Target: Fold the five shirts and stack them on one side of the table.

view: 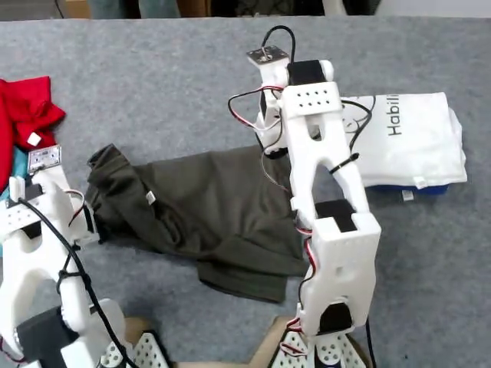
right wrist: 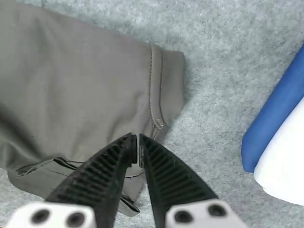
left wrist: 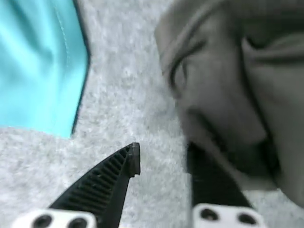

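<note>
A dark olive shirt (view: 207,211) lies crumpled across the middle of the grey table. My right gripper (right wrist: 137,142) is shut and empty above the olive shirt's (right wrist: 71,90) sleeve hem, at the cloth's far right edge in the high view (view: 270,149). My left gripper (left wrist: 164,159) is open at the olive shirt's (left wrist: 228,95) bunched left end, with one finger (left wrist: 209,180) against the fabric and the other on bare table. A white folded shirt (view: 406,138) rests on a blue one (view: 430,188) at the right. A red shirt (view: 23,107) and a teal shirt (left wrist: 33,61) lie at the left.
The grey felt table (view: 153,69) is bare along the back and at the front right. The blue shirt's edge (right wrist: 275,118) lies close beside my right gripper. Both arm bases stand at the near edge.
</note>
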